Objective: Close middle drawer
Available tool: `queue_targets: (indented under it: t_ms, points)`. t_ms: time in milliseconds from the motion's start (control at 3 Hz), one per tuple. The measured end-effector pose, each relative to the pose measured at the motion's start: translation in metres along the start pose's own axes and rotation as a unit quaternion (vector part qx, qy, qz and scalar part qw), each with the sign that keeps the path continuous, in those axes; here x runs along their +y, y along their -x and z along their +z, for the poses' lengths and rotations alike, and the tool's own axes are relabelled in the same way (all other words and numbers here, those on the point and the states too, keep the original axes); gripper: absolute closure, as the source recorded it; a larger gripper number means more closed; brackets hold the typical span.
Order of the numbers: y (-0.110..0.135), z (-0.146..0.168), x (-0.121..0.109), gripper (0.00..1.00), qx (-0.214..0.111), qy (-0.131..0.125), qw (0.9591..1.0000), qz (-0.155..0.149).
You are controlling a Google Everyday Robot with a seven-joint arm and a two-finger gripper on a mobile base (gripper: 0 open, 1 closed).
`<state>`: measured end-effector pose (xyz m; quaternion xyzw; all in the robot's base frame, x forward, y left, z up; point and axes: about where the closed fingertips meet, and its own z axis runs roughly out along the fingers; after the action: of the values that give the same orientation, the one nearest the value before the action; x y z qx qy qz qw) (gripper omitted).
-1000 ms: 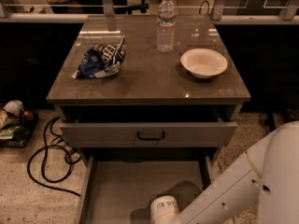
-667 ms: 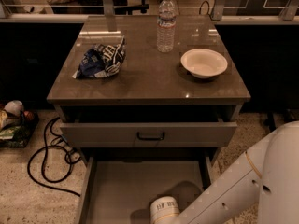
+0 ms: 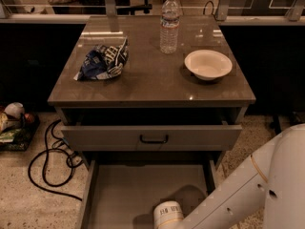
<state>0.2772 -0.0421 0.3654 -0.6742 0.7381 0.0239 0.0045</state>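
Pulled far out beneath the glossy brown bench [image 3: 152, 82]: middle drawer [image 3: 138, 190], a long, shallow, plain grey-beige tray. Low over its floor, white cylindrical gripper [image 3: 167, 215]; open or closed, impossible to tell.

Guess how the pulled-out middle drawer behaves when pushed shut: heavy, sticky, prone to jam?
The middle drawer shows a bare tray, so it is probably light. It looks like a rigid box pulled far out, so an off-centre push might skew it. The gripper is low over the tray, at the bottom edge.
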Motion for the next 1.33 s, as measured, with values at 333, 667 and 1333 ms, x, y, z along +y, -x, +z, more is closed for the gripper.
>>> queue_targets:
  t_ms: [333, 667, 1333]
  points:
    - [-0.005, -0.004, -0.009, 1.00, 0.005, -0.011, 0.9999, 0.001]
    - [-0.013, -0.012, -0.027, 1.00, 0.009, -0.037, 0.9991, 0.019]
    - [-0.014, -0.015, -0.033, 1.00, 0.008, -0.046, 0.9987, 0.022]
